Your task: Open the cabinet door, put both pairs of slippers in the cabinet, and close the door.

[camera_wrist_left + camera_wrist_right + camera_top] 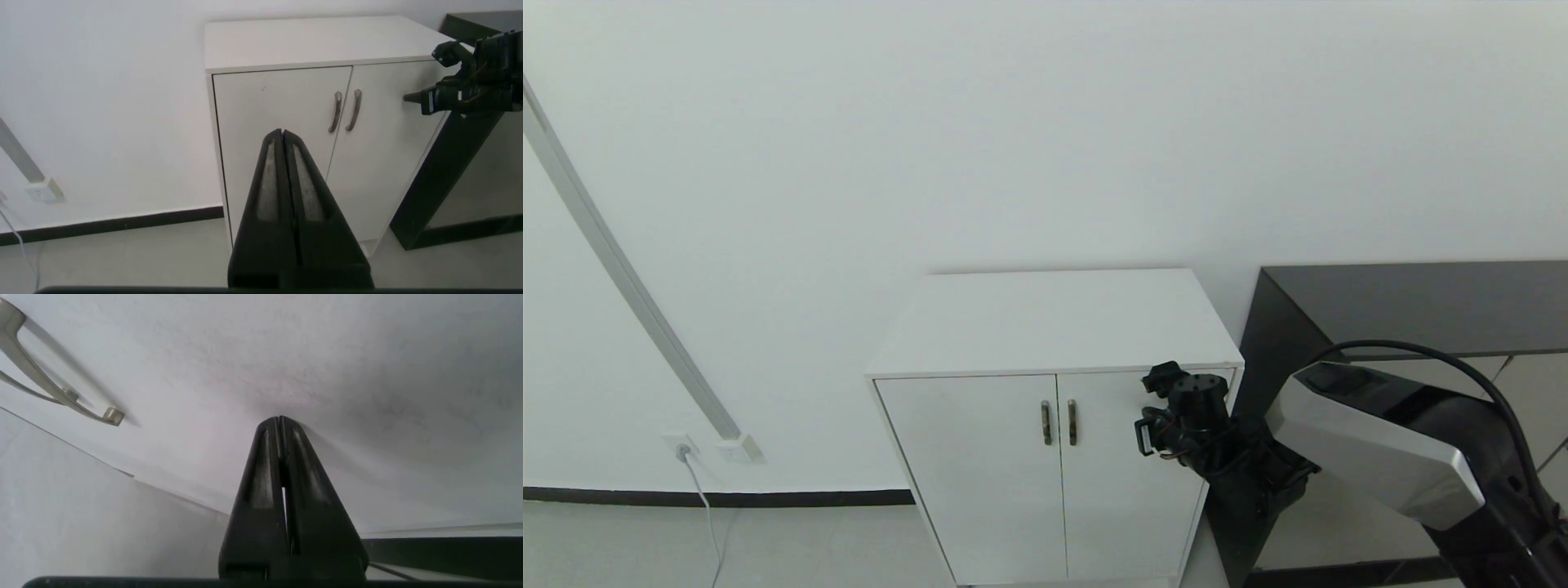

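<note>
The white cabinet (1054, 327) stands against the wall with both doors shut. Two metal handles (1046, 422) (1072, 422) meet at the middle seam. My right gripper (1152, 412) is at the upper outer part of the right door, fingers shut with nothing held. In the right wrist view its tip (282, 423) is close against the white door face, and a handle (49, 384) lies off to one side. My left gripper (282, 135) is shut and empty, well back from the cabinet and pointing at the left door (278, 122). The left wrist view also shows the right gripper (417, 98) near the right door.
A black sideboard (1421, 302) stands right beside the cabinet on its right. On the wall at left are a slanted cable duct (621, 269) and a socket (682, 447) with a plugged-in cable hanging to the floor. Light floor lies in front.
</note>
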Tool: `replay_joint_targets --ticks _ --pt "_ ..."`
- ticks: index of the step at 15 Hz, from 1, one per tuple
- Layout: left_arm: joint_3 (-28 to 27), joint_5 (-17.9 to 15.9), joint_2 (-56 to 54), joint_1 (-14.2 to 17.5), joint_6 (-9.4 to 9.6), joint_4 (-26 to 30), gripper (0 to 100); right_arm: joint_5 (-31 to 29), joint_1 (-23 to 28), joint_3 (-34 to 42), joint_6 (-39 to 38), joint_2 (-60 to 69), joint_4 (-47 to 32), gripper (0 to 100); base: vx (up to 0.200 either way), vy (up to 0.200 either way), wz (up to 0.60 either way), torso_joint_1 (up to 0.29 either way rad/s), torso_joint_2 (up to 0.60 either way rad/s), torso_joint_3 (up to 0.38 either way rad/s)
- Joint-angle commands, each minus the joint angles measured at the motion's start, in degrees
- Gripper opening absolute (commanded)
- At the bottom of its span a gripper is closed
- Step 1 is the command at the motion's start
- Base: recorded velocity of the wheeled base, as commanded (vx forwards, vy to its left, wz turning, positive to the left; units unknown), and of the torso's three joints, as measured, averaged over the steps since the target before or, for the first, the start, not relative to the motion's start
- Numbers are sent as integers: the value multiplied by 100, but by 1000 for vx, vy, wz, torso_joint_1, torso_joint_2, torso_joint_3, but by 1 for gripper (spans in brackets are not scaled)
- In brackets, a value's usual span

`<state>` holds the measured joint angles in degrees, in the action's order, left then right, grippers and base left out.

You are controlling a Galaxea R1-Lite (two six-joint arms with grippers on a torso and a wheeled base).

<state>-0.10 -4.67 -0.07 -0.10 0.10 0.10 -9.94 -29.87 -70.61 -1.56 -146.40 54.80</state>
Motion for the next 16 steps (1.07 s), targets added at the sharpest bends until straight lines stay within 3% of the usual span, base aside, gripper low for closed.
replay_joint_targets --ticks 1,16 --pt "1 1 7 1 -1 -1 0 0 -2 3 -2 -12 5 0 0 0 0 0 0 0" --pt "1 1 7 1 -1 -1 0 -175 -2 -6 7 -38 13 0 0 0 0 0 0 0"
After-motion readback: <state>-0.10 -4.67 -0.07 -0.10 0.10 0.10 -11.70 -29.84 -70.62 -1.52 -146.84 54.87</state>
